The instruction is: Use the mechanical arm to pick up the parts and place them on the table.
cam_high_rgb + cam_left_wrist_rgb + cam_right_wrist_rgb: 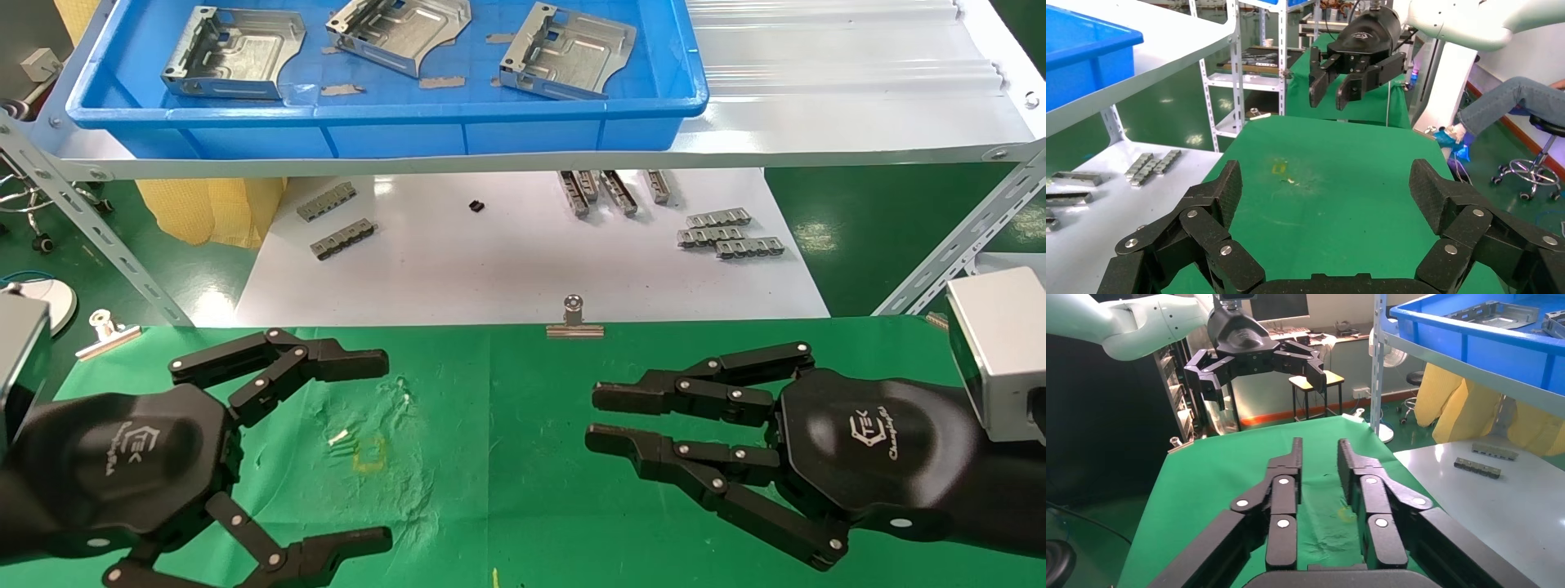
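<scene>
Two hands hover over the green worktop [507, 457]: left hand [359, 449] with fingers spread wide, empty; right hand [601, 416] with fingers nearly together, empty. Two binder clips at the cloth's far edge. Beyond, white board with nine toothed strips. Farthest, blue tray [384, 114] on the shelf holds three parts [233, 51].

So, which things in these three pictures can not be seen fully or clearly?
- Parts: head view, the picture's top edge cuts the middle one's far side.
- Blue tray: right wrist view shows only a corner.
- Small black item on the white board: too small to identify.
- Left end effector, open: palm cut off in the left wrist view.
- Right end effector: narrowly open.
</scene>
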Available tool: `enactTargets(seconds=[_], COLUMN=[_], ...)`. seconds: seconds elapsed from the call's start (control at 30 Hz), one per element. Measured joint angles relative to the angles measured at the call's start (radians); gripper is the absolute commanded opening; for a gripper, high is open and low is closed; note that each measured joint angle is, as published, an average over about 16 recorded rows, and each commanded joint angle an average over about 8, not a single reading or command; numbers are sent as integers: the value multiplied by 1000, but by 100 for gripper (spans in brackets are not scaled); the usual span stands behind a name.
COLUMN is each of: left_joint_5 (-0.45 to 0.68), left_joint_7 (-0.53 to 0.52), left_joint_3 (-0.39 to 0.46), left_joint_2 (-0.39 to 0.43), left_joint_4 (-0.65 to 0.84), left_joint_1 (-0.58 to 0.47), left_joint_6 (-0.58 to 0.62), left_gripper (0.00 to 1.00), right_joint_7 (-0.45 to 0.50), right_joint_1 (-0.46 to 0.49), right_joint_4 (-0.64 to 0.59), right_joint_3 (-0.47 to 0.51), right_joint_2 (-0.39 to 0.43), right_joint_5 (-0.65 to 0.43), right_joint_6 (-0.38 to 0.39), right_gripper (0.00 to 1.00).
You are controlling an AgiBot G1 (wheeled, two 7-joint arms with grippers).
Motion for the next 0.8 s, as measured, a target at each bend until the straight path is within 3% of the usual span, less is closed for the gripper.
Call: enactTargets(seconds=[0.17,0.33,0.57,0.8], left_joint_5=[40,122,285,431], left_joint_7=[-2,18,91,173], left_joint_3=[12,44,108,162], left_joint_2=[37,116,286,474], left_joint_4=[53,186,515,871], left_joint_1=[-92,-254,-531,-744], left_joint_6=[-19,-43,-152,-394], left_gripper=[100,100,100,100], right_joint_7=[0,0,0,0], right_joint_1=[0,0,0,0], right_joint_4=[0,0,0,0], right_joint_3=[0,0,0,0], right_joint_2=[0,0,0,0], right_joint_5=[0,0,0,0], right_joint_6=[0,0,0,0], right_gripper=[0,0,0,0])
